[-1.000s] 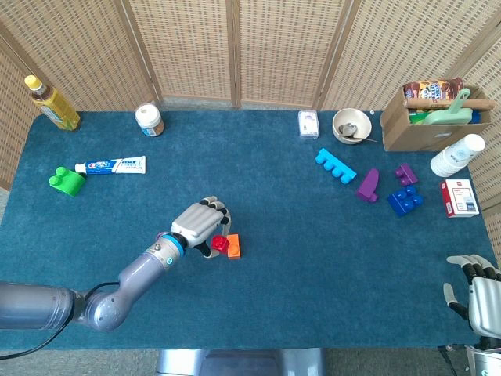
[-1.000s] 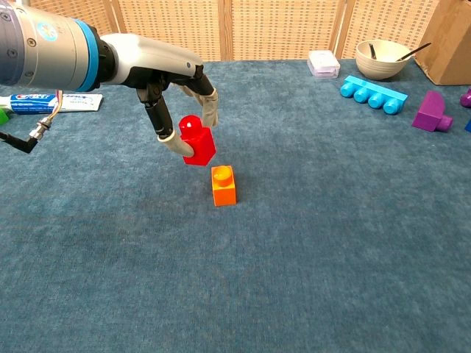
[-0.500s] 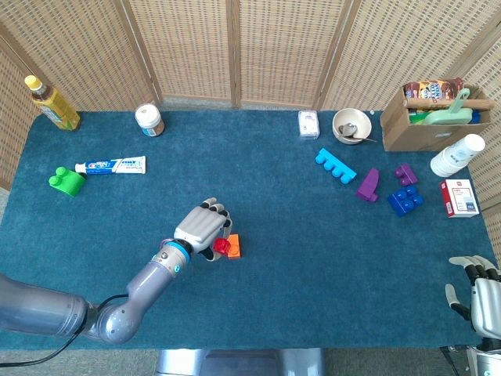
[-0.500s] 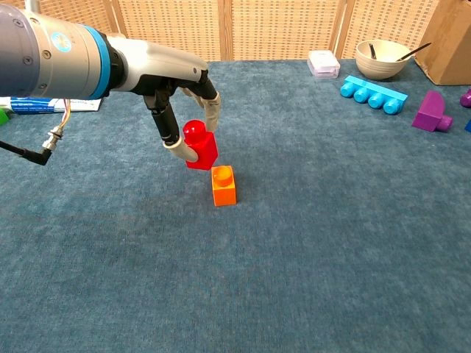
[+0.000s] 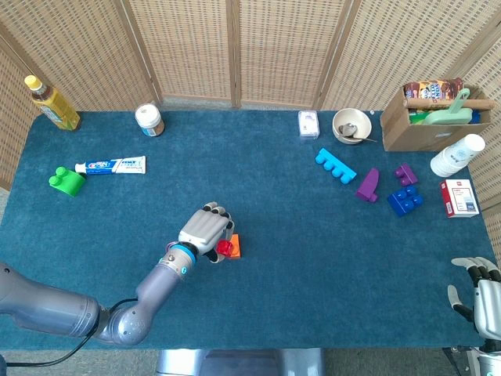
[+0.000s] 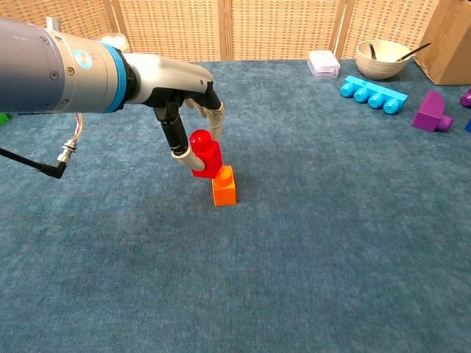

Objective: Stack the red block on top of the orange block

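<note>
- The red block (image 6: 207, 154) is pinched between the fingers (image 6: 182, 155) of the left hand (image 6: 193, 110), slightly tilted, with its stud up.
- Its lower edge is seen just above and to the left of the orange block (image 6: 224, 186), overlapping that block's stud in the chest view; whether the two touch cannot be told.
- The orange block is set upright on the blue table (image 6: 309, 243), near its middle, toward the front.
- In the head view, the left hand (image 5: 205, 232) is seen from above, covering part of the red block (image 5: 225, 248), which is held up over the left part of the orange block (image 5: 235, 246).
- The right hand (image 5: 479, 293) is shown at the lower right corner of the head view, over the table's front right corner, with fingers apart and nothing held.
- A green block (image 5: 66, 180) and a toothpaste tube (image 5: 110, 165) are laid at the left side of the table, well apart from the stack.
- A cyan block (image 6: 373, 93), a purple block (image 6: 431, 112) and a bowl (image 6: 380, 58) are placed at the far right.
</note>
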Controlling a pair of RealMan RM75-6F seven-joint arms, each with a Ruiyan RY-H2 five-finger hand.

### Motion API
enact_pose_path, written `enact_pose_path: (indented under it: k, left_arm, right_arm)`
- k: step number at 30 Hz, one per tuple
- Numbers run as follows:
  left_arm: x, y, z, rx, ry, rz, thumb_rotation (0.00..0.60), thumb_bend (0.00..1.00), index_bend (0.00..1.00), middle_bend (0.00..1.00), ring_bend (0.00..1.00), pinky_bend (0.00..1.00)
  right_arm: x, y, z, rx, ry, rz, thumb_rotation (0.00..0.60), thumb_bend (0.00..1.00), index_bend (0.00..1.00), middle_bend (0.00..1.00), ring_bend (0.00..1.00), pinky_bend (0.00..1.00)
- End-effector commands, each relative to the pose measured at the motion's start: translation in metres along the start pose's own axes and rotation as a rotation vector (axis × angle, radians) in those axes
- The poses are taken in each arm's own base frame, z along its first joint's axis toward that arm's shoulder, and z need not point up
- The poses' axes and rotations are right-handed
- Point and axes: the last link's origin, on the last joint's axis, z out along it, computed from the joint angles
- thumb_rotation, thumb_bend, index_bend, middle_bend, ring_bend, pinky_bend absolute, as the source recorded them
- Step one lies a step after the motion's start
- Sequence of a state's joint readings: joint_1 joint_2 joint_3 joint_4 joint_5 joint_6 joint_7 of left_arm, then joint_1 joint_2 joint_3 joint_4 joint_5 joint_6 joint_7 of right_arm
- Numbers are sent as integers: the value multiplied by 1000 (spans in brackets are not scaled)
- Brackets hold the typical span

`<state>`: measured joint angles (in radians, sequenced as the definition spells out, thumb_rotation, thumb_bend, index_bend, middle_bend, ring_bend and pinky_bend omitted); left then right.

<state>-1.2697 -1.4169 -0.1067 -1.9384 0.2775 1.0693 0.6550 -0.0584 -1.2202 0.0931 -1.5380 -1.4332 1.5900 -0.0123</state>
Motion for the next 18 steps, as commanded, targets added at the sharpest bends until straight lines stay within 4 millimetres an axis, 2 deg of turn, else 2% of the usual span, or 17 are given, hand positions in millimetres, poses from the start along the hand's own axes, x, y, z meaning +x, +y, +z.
enact_pose_path:
  k: [1,18]
  left_arm:
    - [-1,0,2,7,1,3,600,341,561,283,159,99]
    - [-7,7,8,23,3,4,600,342,559,281,158,127]
  right_arm:
    - [0,1,-1,-2,0,1,600,323,326,354,248,341]
    - [0,7,-3,-10,0,9,600,324,326,354,249,341]
